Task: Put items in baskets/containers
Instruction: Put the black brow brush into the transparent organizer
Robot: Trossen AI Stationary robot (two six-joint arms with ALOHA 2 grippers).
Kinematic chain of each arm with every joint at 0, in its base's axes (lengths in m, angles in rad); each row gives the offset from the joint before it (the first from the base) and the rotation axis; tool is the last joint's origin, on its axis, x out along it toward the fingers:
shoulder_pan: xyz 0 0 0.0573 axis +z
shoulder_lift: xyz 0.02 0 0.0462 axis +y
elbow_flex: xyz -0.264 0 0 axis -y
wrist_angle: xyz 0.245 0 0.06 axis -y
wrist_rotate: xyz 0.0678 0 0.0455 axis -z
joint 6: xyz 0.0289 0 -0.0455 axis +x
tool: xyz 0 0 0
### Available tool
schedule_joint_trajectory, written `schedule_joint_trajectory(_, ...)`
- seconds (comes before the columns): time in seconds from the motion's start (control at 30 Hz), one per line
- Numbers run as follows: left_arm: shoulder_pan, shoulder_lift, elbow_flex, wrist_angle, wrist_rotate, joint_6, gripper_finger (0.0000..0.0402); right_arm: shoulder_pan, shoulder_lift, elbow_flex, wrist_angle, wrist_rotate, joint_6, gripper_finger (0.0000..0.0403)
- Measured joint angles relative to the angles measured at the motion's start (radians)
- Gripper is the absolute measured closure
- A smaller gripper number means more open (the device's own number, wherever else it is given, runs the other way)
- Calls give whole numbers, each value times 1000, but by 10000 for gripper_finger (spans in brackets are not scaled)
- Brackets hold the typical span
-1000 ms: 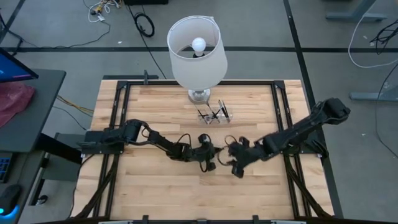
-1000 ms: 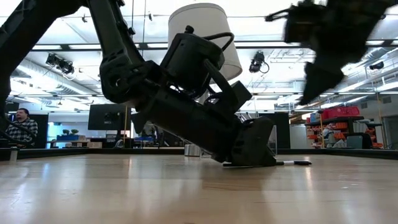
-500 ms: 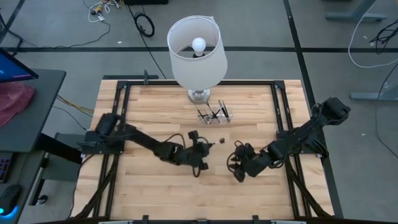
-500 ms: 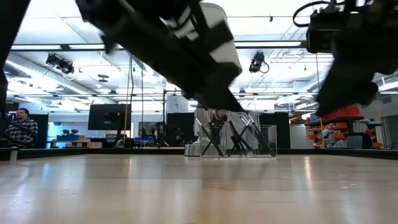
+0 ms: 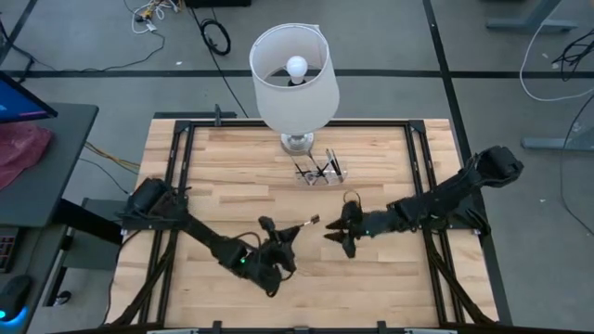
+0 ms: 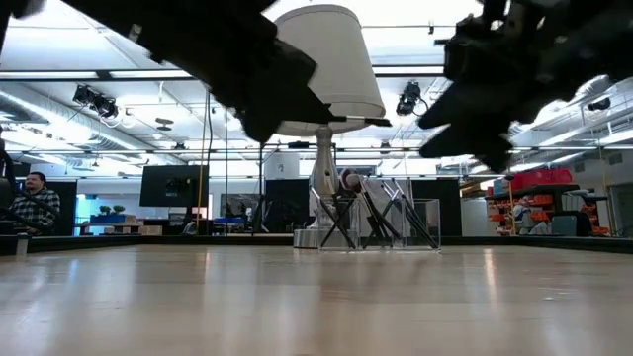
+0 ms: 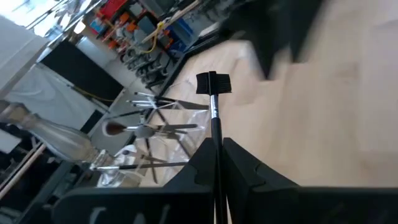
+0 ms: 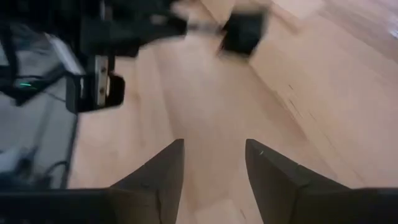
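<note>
Left gripper is up off the pale wooden table, fingers clenched tight on a thin dark-handled makeup brush with a flat black bristle head. In the left wrist view the handle runs straight out from between the two dark fingers, the square bristle head well ahead of the fingertips. From above, that brush sticks out of the pincer and points towards the right gripper, its tip hanging in the air between the two grippers.

Ahead of the left gripper, well beyond the brush tip, sits the small clear rectangular plastic box. It already has a bundle of slim brushes leaning across each other inside: you can see them in the low view, handles crossed, and in the left wrist view one with a reddish-brown round tip among pale handles. Just beyond the box, almost touching it, stands the white-shaded table lamp on a silvery-grey base.

Right gripper hovers above the table just beside the brush tip, on the far side of it from the left pincer. Its jaws are spread apart with nothing between them, only bare wood showing past the two dark fingers in the right wrist view.

A person in a checked shirt sits far back in the room.
</note>
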State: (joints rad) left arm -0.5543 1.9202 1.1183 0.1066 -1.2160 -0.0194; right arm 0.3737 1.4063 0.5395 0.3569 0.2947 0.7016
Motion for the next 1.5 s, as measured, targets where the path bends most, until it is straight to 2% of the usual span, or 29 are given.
schedule_joint_trajectory(0.1, -22, 0, 0, -4, 0, -22, 390, -93, 0, -63, 190, -103, -79, 229)
schedule_joint_trajectory(0.23, -35, -2, 0, -10, 1, -46, 390, -198, 0, -130, 358, -258, -121, 229)
schedule_joint_trajectory(0.3, -39, -2, 0, -9, 4, -48, 390, -234, 0, -139, 396, -325, -114, 229)
schedule_joint_trajectory(0.43, -28, -2, 1, -5, 7, -48, 390, -250, 0, -140, 400, -388, -130, 229)
schedule_joint_trajectory(0.7, 32, -3, 2, 21, 103, -48, 390, -256, 0, -140, 422, -407, -163, 229)
schedule_joint_trajectory(1.0, 71, -3, 2, 24, 117, -36, 391, -262, 0, -140, 427, -410, -161, 229)
schedule_joint_trajectory(1.13, 87, -3, 2, 48, 112, 1, 401, -261, 0, -140, 431, -452, -133, 232)
schedule_joint_trajectory(1.3, 94, -3, 2, 70, 117, 39, 399, -261, 0, -140, 431, -472, -109, 254)
schedule_joint_trajectory(1.5, 85, -3, 2, 54, 148, 32, 399, -262, 0, -140, 428, -442, -122, 297)
